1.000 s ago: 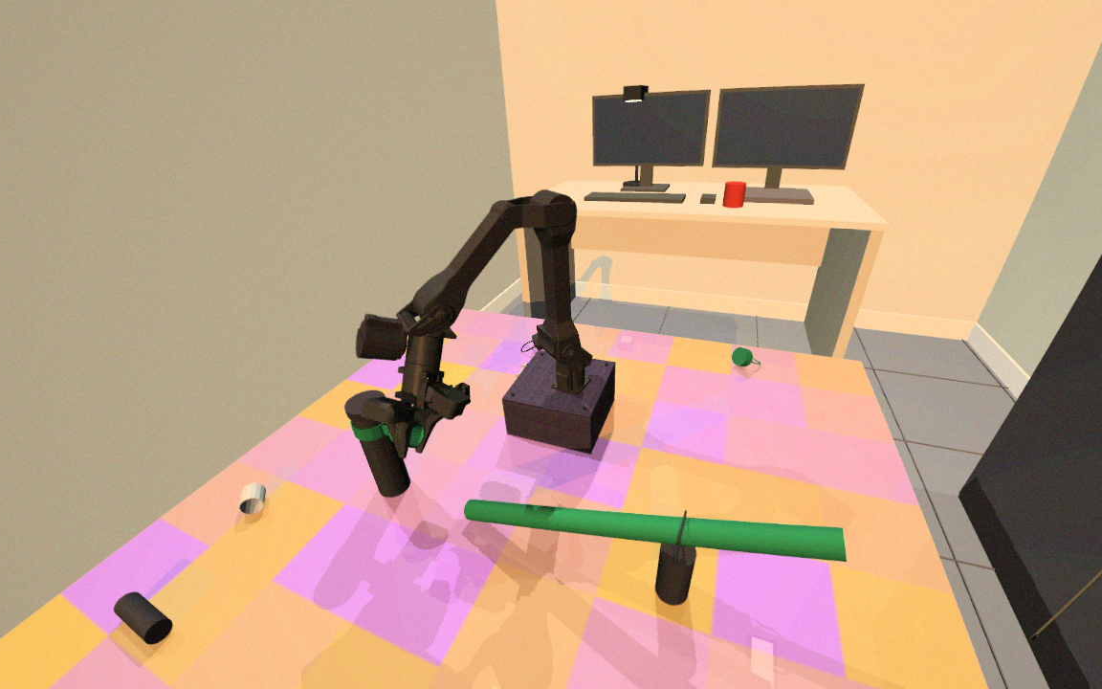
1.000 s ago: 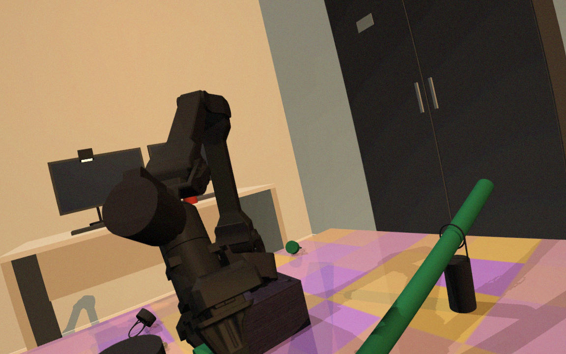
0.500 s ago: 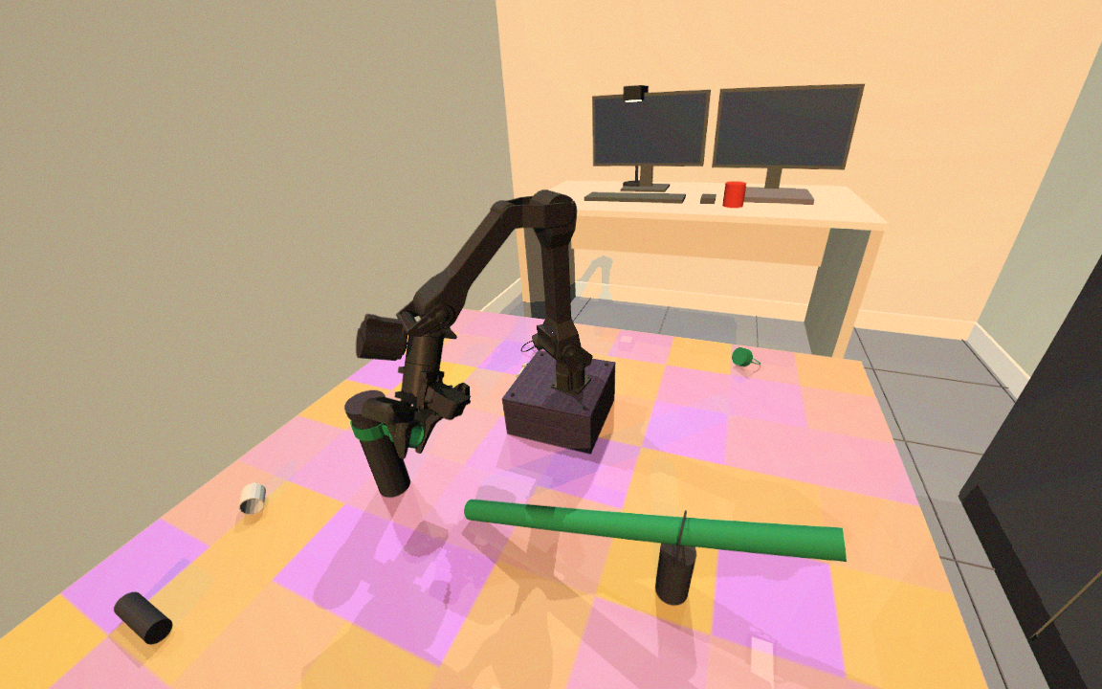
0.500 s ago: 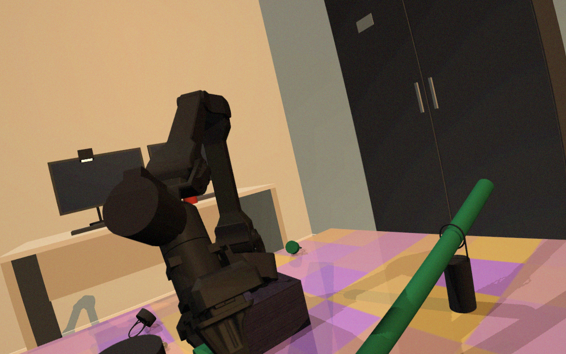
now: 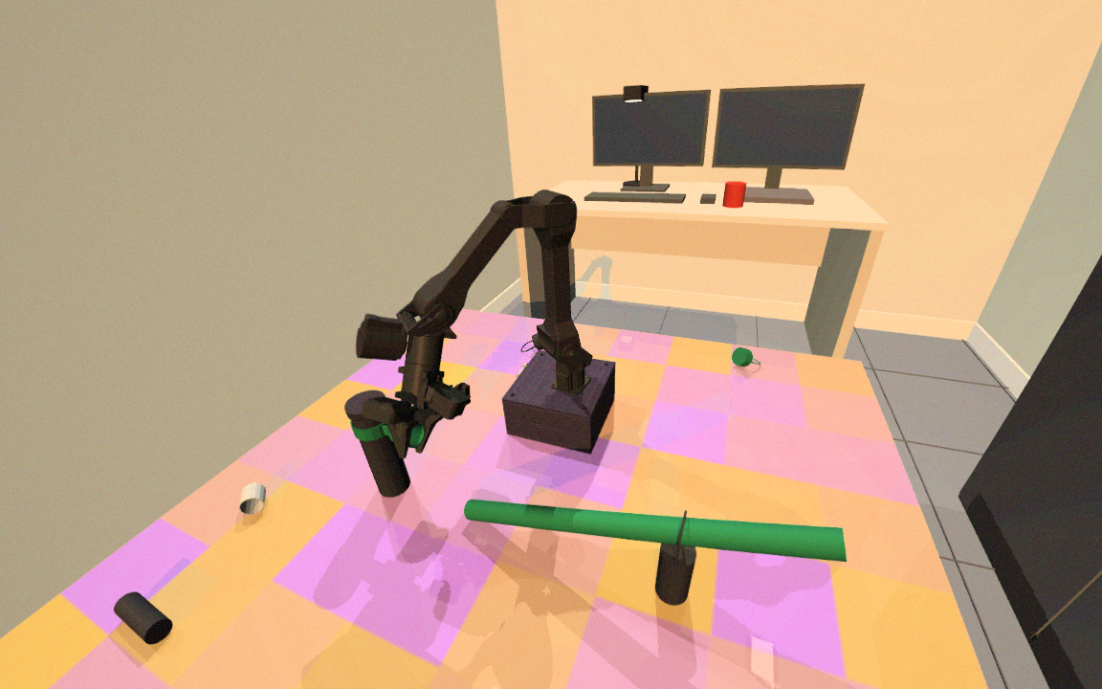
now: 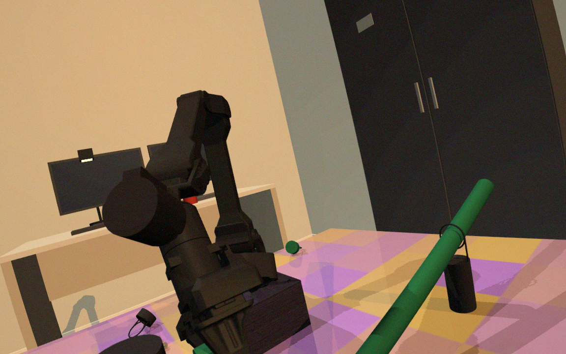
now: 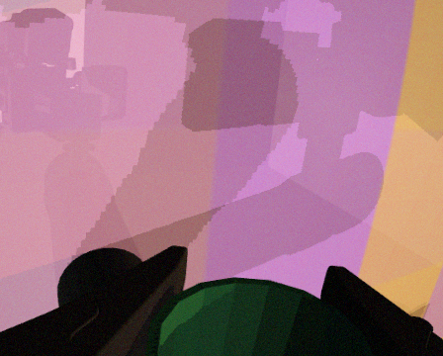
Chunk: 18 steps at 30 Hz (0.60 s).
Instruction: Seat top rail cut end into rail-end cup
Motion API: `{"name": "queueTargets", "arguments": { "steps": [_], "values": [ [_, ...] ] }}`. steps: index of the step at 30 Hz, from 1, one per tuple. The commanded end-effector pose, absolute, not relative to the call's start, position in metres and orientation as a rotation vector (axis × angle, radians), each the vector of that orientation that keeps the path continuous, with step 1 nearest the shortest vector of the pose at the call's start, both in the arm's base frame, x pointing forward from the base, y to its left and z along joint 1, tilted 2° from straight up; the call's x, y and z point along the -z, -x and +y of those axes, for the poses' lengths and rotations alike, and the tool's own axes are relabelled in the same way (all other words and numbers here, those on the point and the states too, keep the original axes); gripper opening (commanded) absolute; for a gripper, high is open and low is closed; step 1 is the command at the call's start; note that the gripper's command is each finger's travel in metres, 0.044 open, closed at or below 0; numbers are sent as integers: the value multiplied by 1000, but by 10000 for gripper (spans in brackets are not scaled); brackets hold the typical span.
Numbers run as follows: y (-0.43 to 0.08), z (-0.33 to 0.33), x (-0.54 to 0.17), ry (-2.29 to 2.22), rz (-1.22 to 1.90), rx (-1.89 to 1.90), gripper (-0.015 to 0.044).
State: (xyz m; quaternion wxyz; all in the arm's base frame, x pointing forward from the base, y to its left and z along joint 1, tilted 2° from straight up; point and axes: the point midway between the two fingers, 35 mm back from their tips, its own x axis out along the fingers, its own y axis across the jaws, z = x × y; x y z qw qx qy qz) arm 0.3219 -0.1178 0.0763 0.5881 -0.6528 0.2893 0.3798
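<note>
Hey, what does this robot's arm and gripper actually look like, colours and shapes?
The arm is matte dark brown-black throughout, with boxy links and rounded joints, bolted to a dark square base block. The gripper has two blunt dark fingers. No markings or loose cables show.

I found no text, label, brand, number or sign that could be read in any view. The monitors (image 5: 726, 128) were dark, and the small pale plate on the cabinet door (image 6: 365, 22) was blank.
</note>
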Motion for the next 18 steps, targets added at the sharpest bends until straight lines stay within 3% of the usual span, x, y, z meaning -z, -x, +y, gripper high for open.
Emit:
{"name": "queueTargets", "arguments": {
  "steps": [1,13,18],
  "values": [
    [-322,-118,-76,1521,674,-885,131],
    [-320,-100,-94,1513,685,-877,440],
    [-316,-82,-111,1506,693,-868,440]
  ]
}}
